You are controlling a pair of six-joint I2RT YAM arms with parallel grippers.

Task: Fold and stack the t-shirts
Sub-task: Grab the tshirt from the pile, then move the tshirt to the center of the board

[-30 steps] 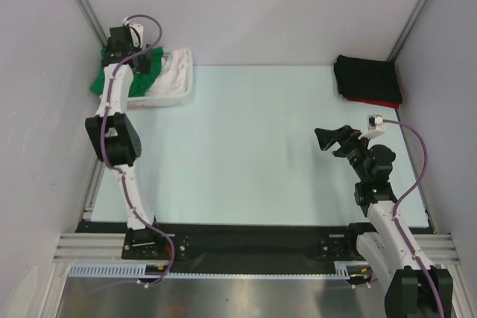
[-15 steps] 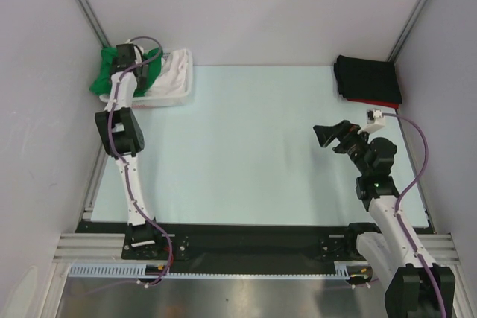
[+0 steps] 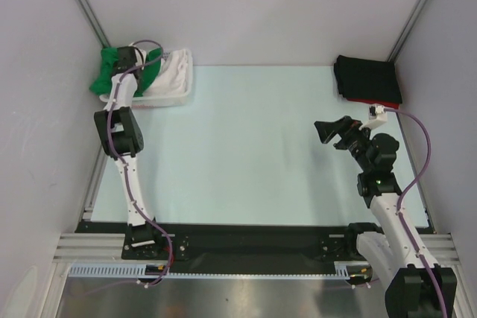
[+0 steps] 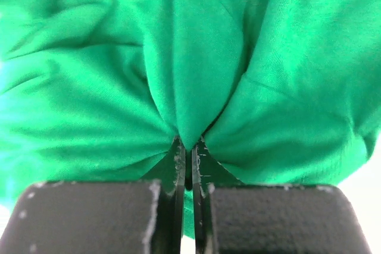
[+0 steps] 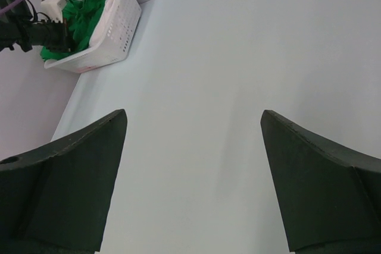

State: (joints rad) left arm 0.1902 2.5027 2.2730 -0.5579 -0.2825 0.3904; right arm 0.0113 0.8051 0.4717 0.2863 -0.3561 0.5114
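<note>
Pale table (image 3: 246,147) between grey walls, white mesh basket (image 3: 179,97) in the far left corner. My left gripper (image 4: 189,162) is at that basket, jaws pinched tight on a fold of the green t-shirt (image 4: 196,57) — the white tee (image 3: 170,72) lies beside it. Right gripper (image 5: 193,117) hangs spread wide over the table, holding nothing. Black tee (image 3: 367,78) sits folded on the red tee (image 3: 376,103), far right. Pick-up step, I'd say; next I lift the green clear without dragging the white out.

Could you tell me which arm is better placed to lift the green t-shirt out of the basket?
Left. The left gripper is shut on a fold of the green t-shirt at the basket in the far-left corner. The right gripper hangs open over the table on the right, well away.
</note>
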